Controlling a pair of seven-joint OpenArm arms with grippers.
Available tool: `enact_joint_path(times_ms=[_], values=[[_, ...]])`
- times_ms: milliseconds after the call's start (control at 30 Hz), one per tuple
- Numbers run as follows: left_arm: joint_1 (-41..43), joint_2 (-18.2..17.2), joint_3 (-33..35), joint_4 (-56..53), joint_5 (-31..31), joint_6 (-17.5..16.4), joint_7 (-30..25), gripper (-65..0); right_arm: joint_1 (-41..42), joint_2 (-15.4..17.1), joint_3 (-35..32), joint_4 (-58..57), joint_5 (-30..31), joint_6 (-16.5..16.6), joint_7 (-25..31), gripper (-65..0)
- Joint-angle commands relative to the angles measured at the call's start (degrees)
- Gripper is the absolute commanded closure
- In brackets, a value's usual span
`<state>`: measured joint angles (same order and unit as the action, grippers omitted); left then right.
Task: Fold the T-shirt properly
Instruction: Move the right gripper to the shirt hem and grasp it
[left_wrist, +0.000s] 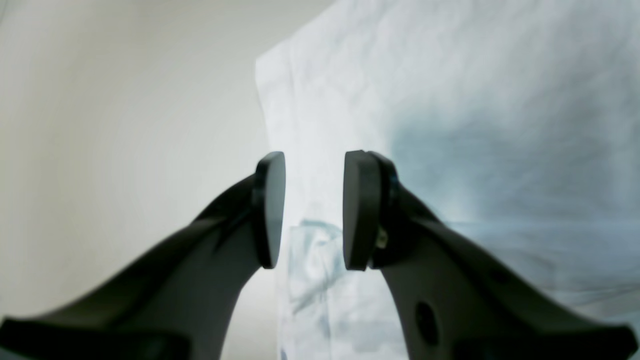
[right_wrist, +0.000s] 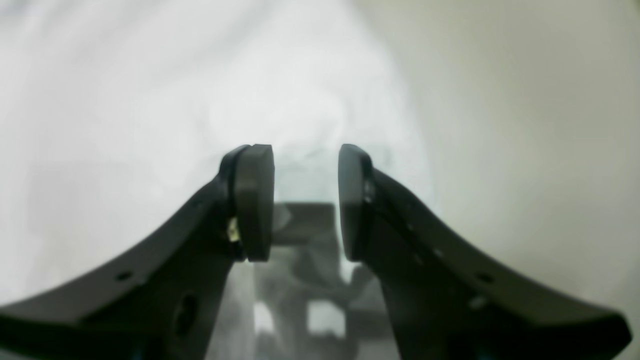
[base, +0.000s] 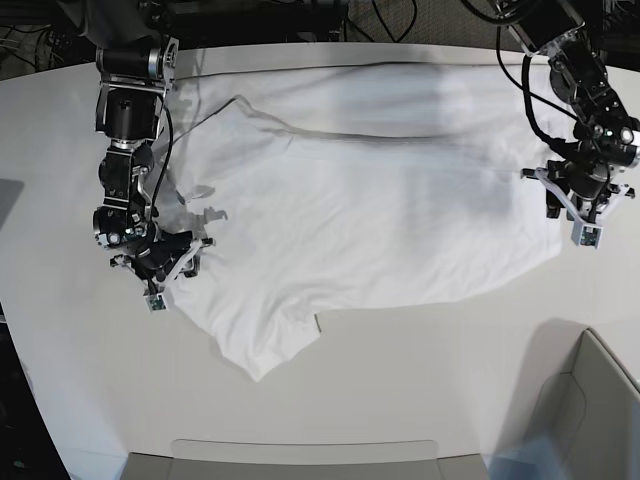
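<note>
T-shirt (base: 370, 215): white, short-sleeved, wrinkled, spread flat across the far half of the white tabletop (base: 400, 390), one sleeve pointing toward the near left, the body running out to the right. Left gripper (left_wrist: 314, 210): at the right side of the scene in the base view, over the right edge of the shirt; in its wrist view the two round pads (left_wrist: 361, 210) stand apart with a plain gap, cloth visible behind and below them, nothing clamped between; the tips are held well above the fabric. Right gripper (right_wrist: 306, 202): at the left side of the scene, at the shirt's left edge just beside the sleeve; its wrist view is blurred, yet the jaws show parted by a moderate gap, pale cloth behind, no fabric pinched between the pads (right_wrist: 255, 202). Both arms: dark, cabled, coming in from the far corners. Pale bin (base: 585, 410): near right corner, well apart from the shirt.
</note>
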<state>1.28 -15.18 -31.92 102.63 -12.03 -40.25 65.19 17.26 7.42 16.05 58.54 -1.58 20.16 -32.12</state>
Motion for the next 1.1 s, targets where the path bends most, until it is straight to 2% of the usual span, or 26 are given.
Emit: enact_joint_path(times_ms=[0, 167, 333, 467, 633, 767, 933, 1067], values=[[-0.7, -0.8, -0.2, 0.9, -0.8, 0.2, -1.0, -20.4, -0.6, 0.5, 0.1, 1.1, -0.4, 0.2, -1.5, -22.1], [-0.7, -0.8, -0.2, 0.8, -0.8, 0.2, -1.0, -20.4, -11.5, 0.6, 0.0, 12.9, -0.3, 0.5, -1.7, -22.1], [-0.7, -0.8, -0.2, 0.8, -0.8, 0.2, -1.0, -20.4, -19.1, 0.5, 0.0, 25.8, 0.0, 0.6, -8.1, -22.1], [-0.7, -0.3, -0.2, 0.8, -0.8, 0.2, -1.0, -20.4, -18.8, 0.5, 0.3, 30.2, 0.0, 0.6, -8.1, -22.3], [-0.6, 0.7, -0.2, 0.8, -0.8, 0.2, -1.0, -20.4, -10.4, 0.5, 0.3, 32.0, 0.0, 0.6, -8.5, -22.5], [-0.4, 0.7, -0.2, 0.8, -0.8, 0.2, -1.0, -20.4, -0.4, 1.1, -0.1, 25.5, -0.2, 0.6, -8.5, -23.4], [-0.3, 0.7, -0.2, 0.8, -0.8, 0.2, -1.0, -20.4, 13.9, 3.1, -0.4, 3.2, -0.3, 0.7, -7.7, -31.0], [-0.3, 0.8, -0.2, 0.8, -0.8, 0.2, -1.0, -20.4, 20.1, 3.4, -1.3, -11.7, -0.4, 0.7, 1.0, -31.2]])
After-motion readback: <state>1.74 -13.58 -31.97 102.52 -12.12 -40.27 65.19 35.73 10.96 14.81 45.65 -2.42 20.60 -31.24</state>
